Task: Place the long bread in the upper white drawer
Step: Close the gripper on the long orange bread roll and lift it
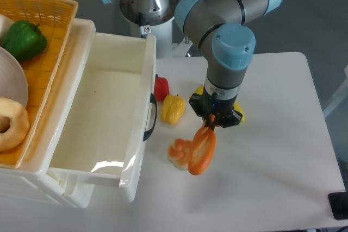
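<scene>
The long bread (201, 152) is a glossy orange-brown loaf hanging end-down from my gripper (209, 127), which is shut on its upper end well above the table. The upper white drawer (103, 167) stands pulled open at the left, its inside bare, with a dark curved handle (150, 117) on its front. The loaf hangs to the right of the drawer front, apart from it.
A small knotted bun (178, 152) lies on the table beside the loaf's lower end. A yellow pepper (173, 108) and a red pepper (161, 87) sit near the drawer handle. A yellow basket (49, 31) on top of the drawer unit holds a green pepper (23, 40), a doughnut (11, 124) and a white plate. A yellow thing is partly hidden behind the gripper.
</scene>
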Robot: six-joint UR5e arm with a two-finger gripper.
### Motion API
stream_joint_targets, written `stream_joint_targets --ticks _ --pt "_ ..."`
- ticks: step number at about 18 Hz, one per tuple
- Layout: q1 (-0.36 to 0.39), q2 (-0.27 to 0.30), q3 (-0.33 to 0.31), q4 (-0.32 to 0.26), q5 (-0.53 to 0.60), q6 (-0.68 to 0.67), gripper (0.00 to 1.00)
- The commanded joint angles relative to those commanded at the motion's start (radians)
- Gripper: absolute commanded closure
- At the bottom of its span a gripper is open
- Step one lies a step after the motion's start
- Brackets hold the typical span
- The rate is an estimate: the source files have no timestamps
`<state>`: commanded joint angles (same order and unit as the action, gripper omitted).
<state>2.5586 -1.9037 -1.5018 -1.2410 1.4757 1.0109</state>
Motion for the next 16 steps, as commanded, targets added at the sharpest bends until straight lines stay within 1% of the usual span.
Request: stream_joint_targets --ticks 3,9,16 --pt "0.000 0.000 0.000 0.002 -0.002 -0.005 0.93" --pt "0.002 -0.003 0.024 0.002 0.000 -0.009 0.93" --pt "0.002 0.000 0.028 0.002 0.002 -0.040 0.93"
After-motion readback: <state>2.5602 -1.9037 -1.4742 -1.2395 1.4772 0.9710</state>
